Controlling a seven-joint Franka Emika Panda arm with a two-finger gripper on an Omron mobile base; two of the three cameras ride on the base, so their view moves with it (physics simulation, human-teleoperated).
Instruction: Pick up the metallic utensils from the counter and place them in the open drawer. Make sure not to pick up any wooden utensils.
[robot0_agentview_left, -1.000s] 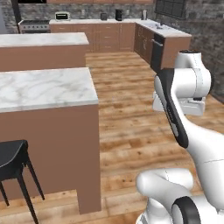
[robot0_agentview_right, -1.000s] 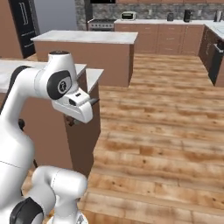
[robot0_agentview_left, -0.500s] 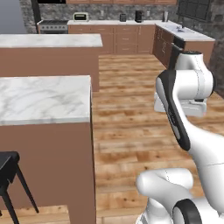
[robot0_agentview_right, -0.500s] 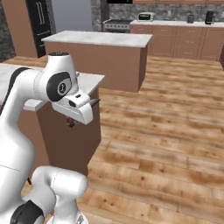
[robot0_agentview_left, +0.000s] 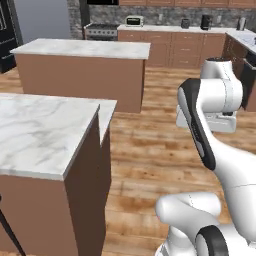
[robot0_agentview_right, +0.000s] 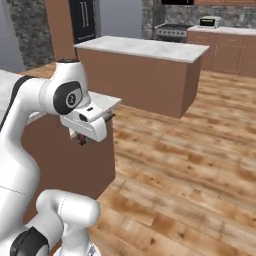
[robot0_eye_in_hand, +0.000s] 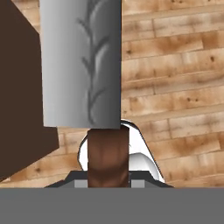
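Knife (robot0_eye_in_hand: 81, 65): broad grey metal blade with a leaf-like pattern down it and a brown handle, held in the end effector (robot0_eye_in_hand: 108, 183). The handle sits between the tips, so the end effector is narrow and clamped on it. The blade runs across the hand view, out past its top edge. Beneath the blade is plank wood floor (robot0_eye_in_hand: 175, 65). A dark brown slab (robot0_eye_in_hand: 17, 100) fills the left of the hand view, just beside the blade; cannot tell what it belongs to, or whether it touches.

In the right base view the end effector (robot0_agentview_right: 82, 137) hangs low beside the corner of the near counter (robot0_agentview_right: 102, 102), with a small brown bit of the knife (robot0_agentview_right: 81, 141) showing under it. The hand is off the counter's edge, over the floor (robot0_agentview_right: 190, 165).

Around:
- The near counter (robot0_agentview_left: 40, 135) has a white marble top and brown sides and stands to the arm's left.
- A second marble-topped island (robot0_agentview_left: 80, 49) stands further back, well apart from the near counter, with open floor (robot0_agentview_left: 145, 150) between.
- A row of brown cabinets (robot0_agentview_left: 175, 47) runs along the back wall, with a stove (robot0_agentview_left: 102, 30), a small white appliance (robot0_agentview_left: 134, 20) and a few dark jars (robot0_agentview_left: 206, 22) on top.
- A black fridge (robot0_agentview_right: 82, 20) stands at the far left of the right base view.
- A thin dark leg (robot0_agentview_left: 10, 235) shows at the bottom left of the left base view.

Writing: a pale mark on the arm's dark joint cap (robot0_agentview_right: 70, 97), too blurred to read.
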